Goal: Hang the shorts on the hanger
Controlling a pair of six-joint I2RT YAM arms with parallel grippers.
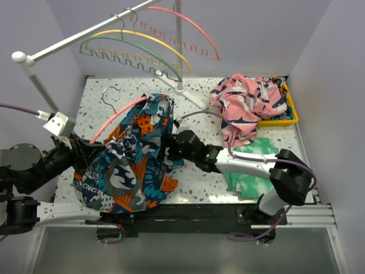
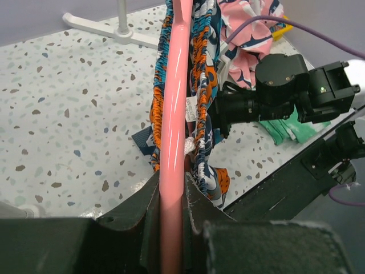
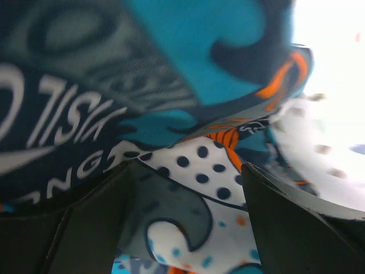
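The left gripper (image 2: 171, 201) is pressed together on the hanger (image 2: 174, 108) - its wrist view shows the pink bar clamped between the two dark fingers (image 2: 145, 212) and running straight away from them. In the top view the hanger (image 1: 117, 118) rises from the left gripper (image 1: 81, 149) on a slant, with its metal hook (image 1: 108, 93) at the middle of its arc, above the table (image 1: 97, 103). The shorts (image 1: 132, 166) hang in a bunched heap over the hanger, starting just beyond the left fingertips and spilling down to the table below them; from the left wrist the gathered waistband of the shorts (image 2: 201, 108) lies along the bar on both sides. The right gripper (image 1: 170, 150) is up against the side of the shorts that faces away from the left gripper. Its own camera shows the right gripper (image 3: 185, 171) with fingers (image 3: 91, 222) spread wide and the shorts (image 3: 171, 85) filling the view right in front of them - printed cloth sits in the gap, but neither finger is seen pinching it. Behind the right gripper, along its arm, a green cloth (image 1: 251, 166) lies flat on the table, and beyond that a pink garment (image 1: 245, 103) is heaped over a yellow bin (image 1: 291, 108). A rack (image 1: 85, 35) stands far beyond both grippers.
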